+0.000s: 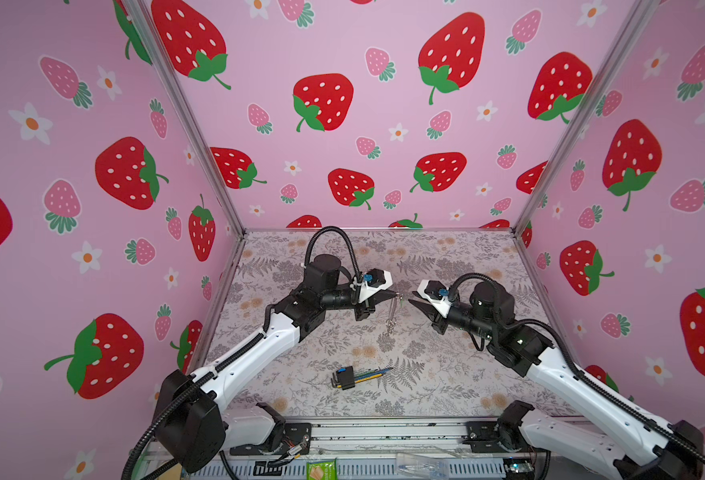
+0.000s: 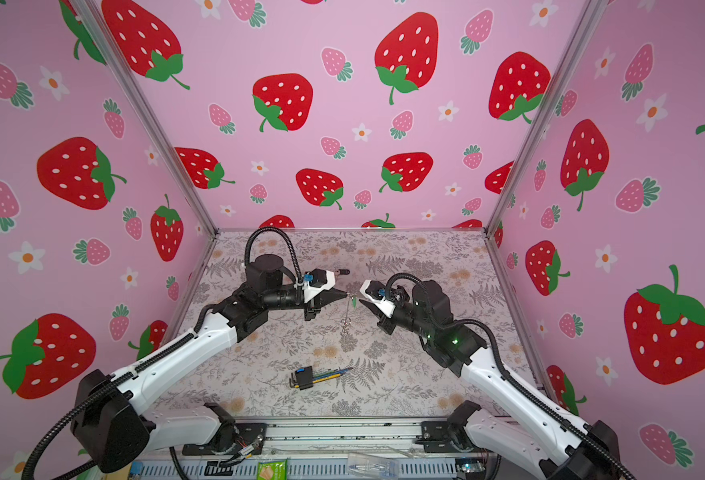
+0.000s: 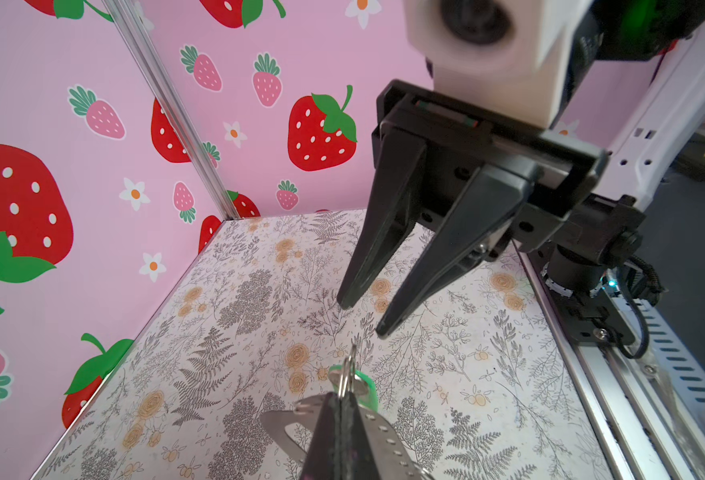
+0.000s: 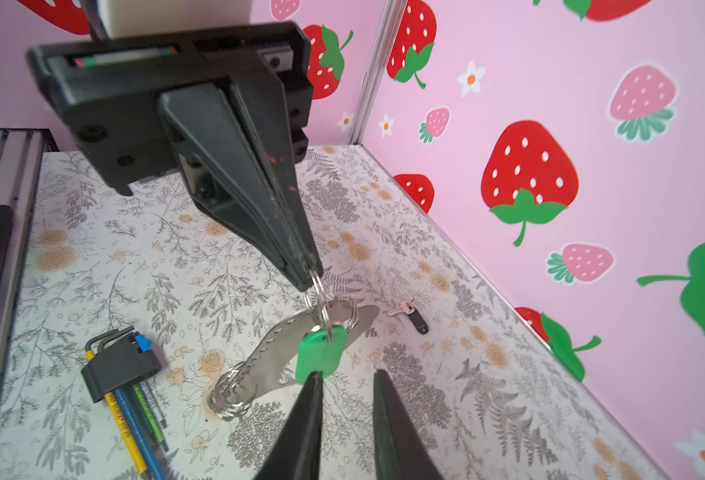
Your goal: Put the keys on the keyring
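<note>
The left gripper (image 4: 310, 277) is clamped tight, jaws together. Pinched at its very tip is a small silvery ring of the keyring (image 4: 278, 351), a flat strap loop with a stitched edge. The strap hangs down from those tips above the floral-print tabletop (image 1: 425, 374), with a cluster of further rings at its low end; both top views show it dangling there (image 1: 391, 312) (image 2: 347, 315).

Just under the left gripper's tips, hung on a ring, is the small silvery key with the bright green plastic tag (image 4: 321, 353). From the left wrist it peeks out behind the ring (image 3: 365, 384).

The right gripper (image 3: 363, 316) faces the left one tip to tip, very near. Its jaws stand apart with nothing between them. Its fingertips (image 4: 313, 380) are still a little short of the green tag.

The other small silvery key, with the black plastic tag (image 4: 411, 316), lies flat on the table beyond the left gripper, towards the back wall.

The bundle of coloured hex wrenches in a black-and-blue holder (image 1: 352, 376) lies well apart from both grippers, nearer the arm bases.
</note>
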You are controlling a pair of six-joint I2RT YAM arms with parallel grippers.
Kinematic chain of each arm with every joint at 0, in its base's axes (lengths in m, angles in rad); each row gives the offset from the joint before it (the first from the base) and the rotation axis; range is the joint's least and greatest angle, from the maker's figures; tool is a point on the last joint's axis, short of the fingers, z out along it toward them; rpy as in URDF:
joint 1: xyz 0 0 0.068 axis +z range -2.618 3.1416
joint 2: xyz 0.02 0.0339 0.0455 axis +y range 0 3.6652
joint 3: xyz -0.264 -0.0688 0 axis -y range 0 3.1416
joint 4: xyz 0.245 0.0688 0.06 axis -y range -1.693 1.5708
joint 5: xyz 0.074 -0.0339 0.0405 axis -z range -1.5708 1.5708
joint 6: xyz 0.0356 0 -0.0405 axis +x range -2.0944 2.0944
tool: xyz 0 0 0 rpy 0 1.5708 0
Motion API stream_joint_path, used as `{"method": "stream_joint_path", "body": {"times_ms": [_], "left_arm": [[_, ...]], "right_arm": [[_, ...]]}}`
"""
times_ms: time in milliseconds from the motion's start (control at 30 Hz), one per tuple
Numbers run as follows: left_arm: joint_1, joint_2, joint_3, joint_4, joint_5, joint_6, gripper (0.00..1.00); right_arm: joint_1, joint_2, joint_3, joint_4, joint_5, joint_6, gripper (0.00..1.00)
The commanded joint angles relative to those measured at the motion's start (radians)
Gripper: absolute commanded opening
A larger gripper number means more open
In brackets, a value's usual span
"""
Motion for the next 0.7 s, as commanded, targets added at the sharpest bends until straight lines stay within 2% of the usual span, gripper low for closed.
{"method": "stream_joint_path", "body": {"times_ms": [0,233,667], "left_arm": [[0.005,0.009,0.014,0.039,0.057,-0.02,0.0],[0.005,0.0,0.021,0.013,0.066,-0.005,0.0],[0.0,-0.014,0.032,-0.041,0.061,0.042,0.0]], "right_arm": [[-0.005,-0.017,0.001,0.024,-0.041,-0.07,0.22],[-0.005,0.04,0.057,-0.037,-0.109,-0.123,0.17],[-0.005,0.05,0.059,-0.042,-0.113,-0.131,0.12]]}}
